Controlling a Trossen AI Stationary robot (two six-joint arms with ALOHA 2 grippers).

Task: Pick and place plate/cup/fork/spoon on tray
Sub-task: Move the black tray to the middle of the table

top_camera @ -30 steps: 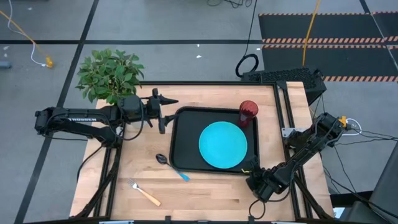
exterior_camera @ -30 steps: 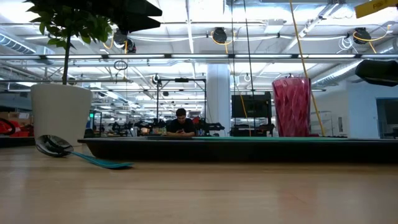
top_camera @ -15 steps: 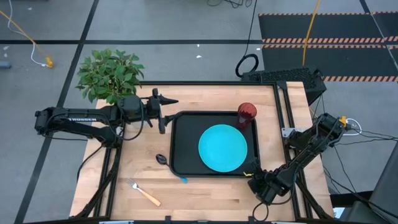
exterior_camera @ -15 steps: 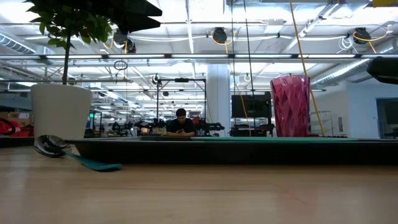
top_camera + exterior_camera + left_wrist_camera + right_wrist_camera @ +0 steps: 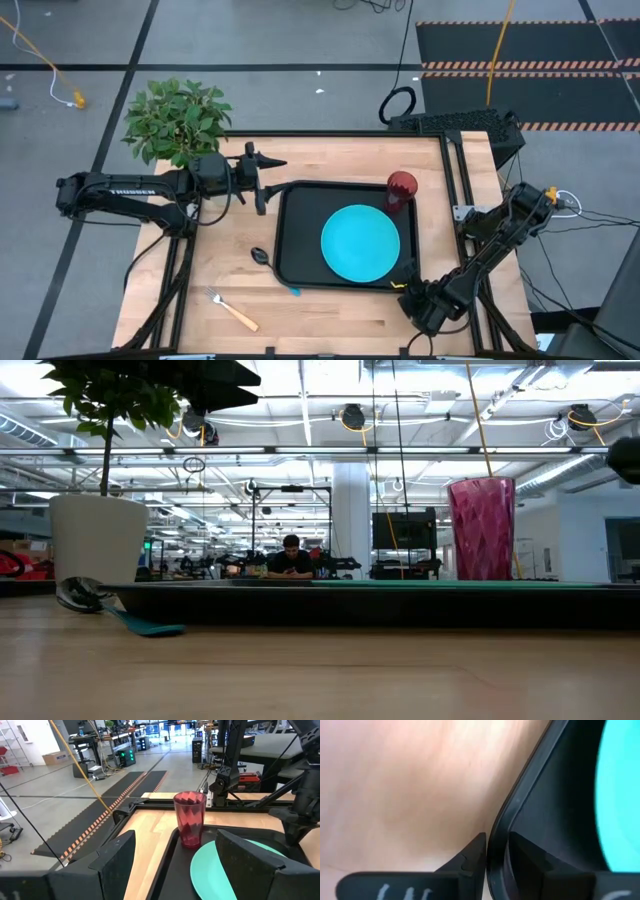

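- Two pieces are already in the tray: the plate lies flat near its middle, and the cup stands upright in the far corner on the right arm's side, just beside the plate.
- Two pieces are not yet in: the spoon lies on the counter, its bowl clear but its blue handle running under the tray's near-left corner; the fork lies well apart on open wood, nearer the front edge.
- The right hand sits at the tray's near-right corner, one finger outside the rim and one inside, straddling it; whether it is pinching or has slackened I cannot tell.
- The step in hand looks like shifting the tray by that rim. Done well, the pull should be slow and level, so the tall cup does not topple and the plate does not slide.
- Watch the spoon handle: dragging the tray could carry it along, so freeing it would ease the later pick.
- The left hand hovers at the tray's far-left corner, fingers wide apart and empty, facing the cup.
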